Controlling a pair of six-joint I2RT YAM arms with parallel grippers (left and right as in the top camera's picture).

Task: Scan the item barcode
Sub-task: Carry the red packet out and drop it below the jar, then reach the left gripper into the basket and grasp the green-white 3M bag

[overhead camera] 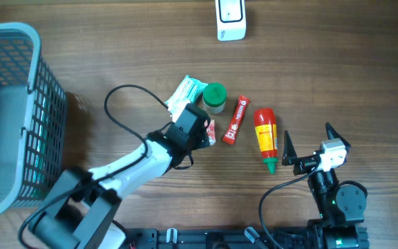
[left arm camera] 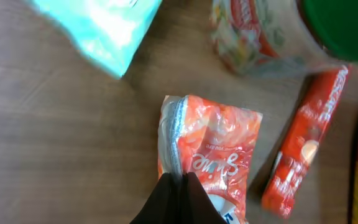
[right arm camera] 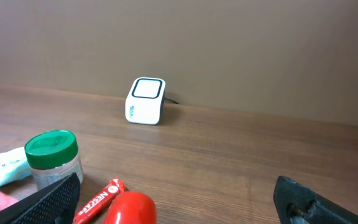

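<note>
The crinkled orange foil sachet [left arm camera: 213, 149] lay near the middle of the wooden desk [overhead camera: 116, 41], just below a green-lidded jar [overhead camera: 215, 97] and beside a red stick packet [overhead camera: 235, 120]. The left gripper [left arm camera: 178, 198] had its jaws together, pinched on the sachet's silver seam at the near end, so the sachet's long axis ran straight away from the jaws. Whether it had left the desk could not be told.

The white box scanner [overhead camera: 230, 19] stood well apart at the far edge, beyond the jar, but the sachet was about to be let go here, near the jar. The right gripper [overhead camera: 308, 138], jaws wide apart and empty, hung by a red sauce bottle [overhead camera: 266, 137].

The overhead view hid most of the sachet under the gripper, and the left wrist view showed the pinch. Only the right wrist and overhead views showed the scanner's window; no view showed a barcode.
</note>
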